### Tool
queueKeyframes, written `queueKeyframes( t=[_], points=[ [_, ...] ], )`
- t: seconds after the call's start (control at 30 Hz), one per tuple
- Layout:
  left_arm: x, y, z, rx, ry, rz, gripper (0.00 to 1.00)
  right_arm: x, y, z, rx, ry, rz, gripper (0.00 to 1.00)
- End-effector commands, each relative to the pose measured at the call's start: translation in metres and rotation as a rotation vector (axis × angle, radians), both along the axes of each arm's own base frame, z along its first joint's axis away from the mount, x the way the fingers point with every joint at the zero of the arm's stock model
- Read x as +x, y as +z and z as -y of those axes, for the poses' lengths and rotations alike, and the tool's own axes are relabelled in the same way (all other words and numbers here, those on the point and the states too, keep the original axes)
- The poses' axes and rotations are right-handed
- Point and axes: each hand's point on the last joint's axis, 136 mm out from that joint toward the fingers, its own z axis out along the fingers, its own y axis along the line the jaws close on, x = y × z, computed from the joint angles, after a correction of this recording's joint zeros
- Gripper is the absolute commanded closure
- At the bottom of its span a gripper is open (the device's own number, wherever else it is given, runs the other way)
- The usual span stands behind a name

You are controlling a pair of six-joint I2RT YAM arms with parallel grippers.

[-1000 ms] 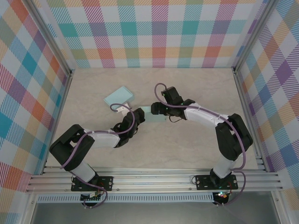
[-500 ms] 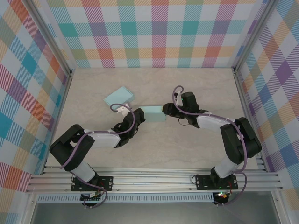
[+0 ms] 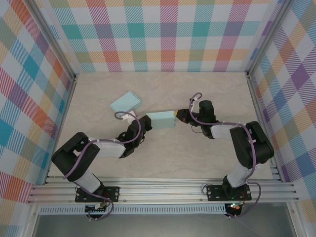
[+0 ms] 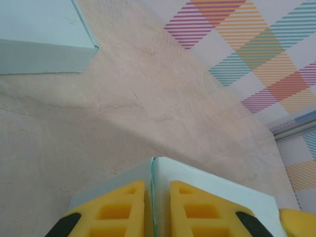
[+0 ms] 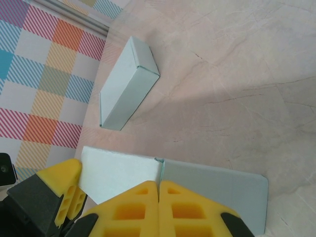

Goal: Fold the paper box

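Plaid walls (image 3: 168, 34) in pastel checks are wrapping round three sides, and the marbled beige table (image 3: 163, 158) is spreading out between them. The left arm (image 3: 98, 148) is curling in from its base and the right arm (image 3: 237, 138) is doing the same on its side, both reaching for the middle of the table. There the box (image 3: 162, 120), pale blue paper, is sitting between the two wrists, long side running left to right. A spare box (image 3: 125, 102) of the same pale blue is lying further back and to the left, well apart from the action and touching nothing; in the left wrist view it is showing at the top corner (image 4: 39, 39). Now the left gripper (image 3: 144, 122) is pressing at the box's left end, and up close (image 4: 154, 197) its yellow fingers (image 4: 113, 210) are clamping a thin upright edge of the box with only a sliver of gap. The right gripper (image 3: 180, 116) is meeting the box's right end, and in its own view (image 5: 159, 207) the fingers are pressing flat together right at the box's crease; whether any paper is being pinched there, I cannot tell.
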Motion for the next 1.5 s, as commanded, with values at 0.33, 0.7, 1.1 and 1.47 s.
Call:
queueKeyframes(
  t=[0.33, 0.7, 1.1, 1.47],
  points=[
    [-0.026, -0.011, -0.002, 0.176, -0.231, -0.164, 0.53, -0.024, -0.032, 0.008, -0.150, 0.017, -0.161, 0.80],
    [-0.008, 0.042, -0.016, 0.288, -0.323, -0.063, 0.34, -0.011, -0.002, 0.005, -0.192, 0.024, -0.108, 0.43],
    [-0.032, 0.050, 0.040, 0.773, -1.077, 0.160, 0.18, -0.026, 0.054, 0.042, -0.351, -0.073, -0.033, 0.11],
    [-0.022, 0.018, 0.054, 1.038, -1.222, 0.039, 0.15, -0.042, 0.070, 0.070, -0.421, -0.170, -0.005, 0.00]
  ],
)
